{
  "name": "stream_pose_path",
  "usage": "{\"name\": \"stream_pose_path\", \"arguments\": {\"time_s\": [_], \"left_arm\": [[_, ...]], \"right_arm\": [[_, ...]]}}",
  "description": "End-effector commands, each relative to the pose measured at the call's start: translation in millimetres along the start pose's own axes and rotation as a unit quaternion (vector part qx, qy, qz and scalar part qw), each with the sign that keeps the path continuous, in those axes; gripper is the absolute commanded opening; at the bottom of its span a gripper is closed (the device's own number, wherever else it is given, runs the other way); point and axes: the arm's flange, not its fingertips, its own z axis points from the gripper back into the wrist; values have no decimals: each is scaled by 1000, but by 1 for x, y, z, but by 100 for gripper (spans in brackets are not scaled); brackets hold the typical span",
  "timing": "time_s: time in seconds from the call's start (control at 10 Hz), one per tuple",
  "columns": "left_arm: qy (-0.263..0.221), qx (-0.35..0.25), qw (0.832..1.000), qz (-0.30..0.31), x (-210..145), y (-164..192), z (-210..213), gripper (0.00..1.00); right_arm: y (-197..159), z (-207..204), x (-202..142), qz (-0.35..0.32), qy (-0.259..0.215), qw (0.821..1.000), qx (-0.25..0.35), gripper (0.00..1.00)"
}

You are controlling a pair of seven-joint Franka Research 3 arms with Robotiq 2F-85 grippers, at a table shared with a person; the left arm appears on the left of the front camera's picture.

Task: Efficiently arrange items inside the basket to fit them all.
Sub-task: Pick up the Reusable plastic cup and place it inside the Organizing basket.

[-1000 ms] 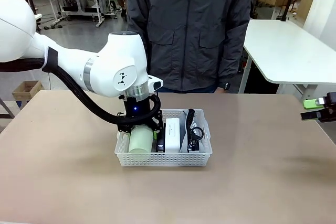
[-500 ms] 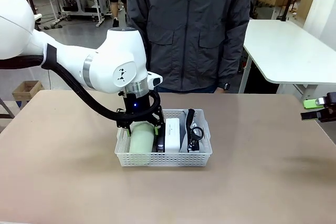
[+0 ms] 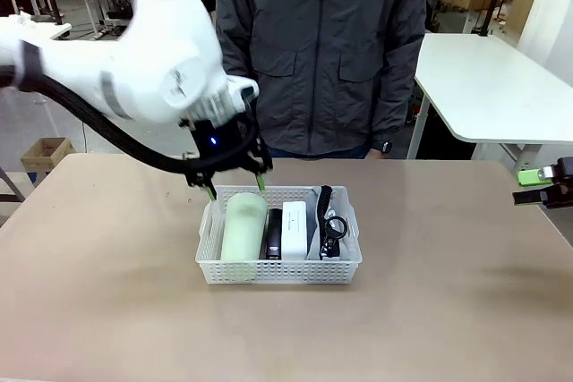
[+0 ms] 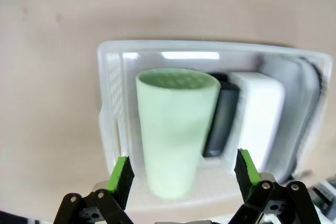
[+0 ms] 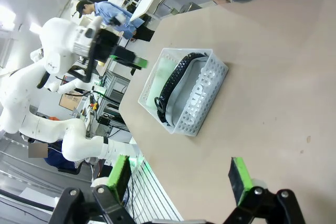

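Although all four items lie inside the basket point(image 3: 279, 271), the fit looks tight, and the likeliest fault from here is a snag: the left pincer point(image 3: 230, 183) hangs released just above the far rim, its green pads spread and empty, and a low or sideways move could clip the cup point(image 3: 243, 226) or the rim and shift the whole basket on the tabletop point(image 3: 107, 310). The cup lies on its side at the basket's left end, directly below and between the spread pads in the left wrist view point(image 4: 177, 129), apart from both. Beside it sit the black stapler point(image 3: 273, 240), then the white box point(image 3: 295, 229), then the grey pouch point(image 3: 336, 225) with its black strap at the right end. The right pincer point(image 5: 178, 177) stands released and empty, well apart at the tabletop's right edge. A person point(image 3: 322, 51) stands at the far side, hands out of the basket.
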Motion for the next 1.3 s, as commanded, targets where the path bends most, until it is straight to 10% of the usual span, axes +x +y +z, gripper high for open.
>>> {"name": "stream_pose_path", "arguments": {"time_s": [0.0,0.5,0.6,1.0,1.1,1.2], "left_arm": [[35,-118,992,-19,-18,57,61,100],[-25,-479,877,38,-56,262,119,100],[-59,-489,869,48,-71,296,116,100],[-113,-465,849,-223,-109,366,82,100],[-79,-417,879,-216,-102,367,73,100],[-98,-466,863,-169,-111,359,98,95]], "right_arm": [[2,-1,2,-7,-7,1000,4,100],[2,-1,2,-7,-7,1000,4,100],[2,-1,2,-7,-7,1000,4,100],[2,-1,2,-7,-7,1000,4,100],[2,-1,2,-7,-7,1000,4,100],[2,-1,2,-7,-7,1000,4,100]]}}
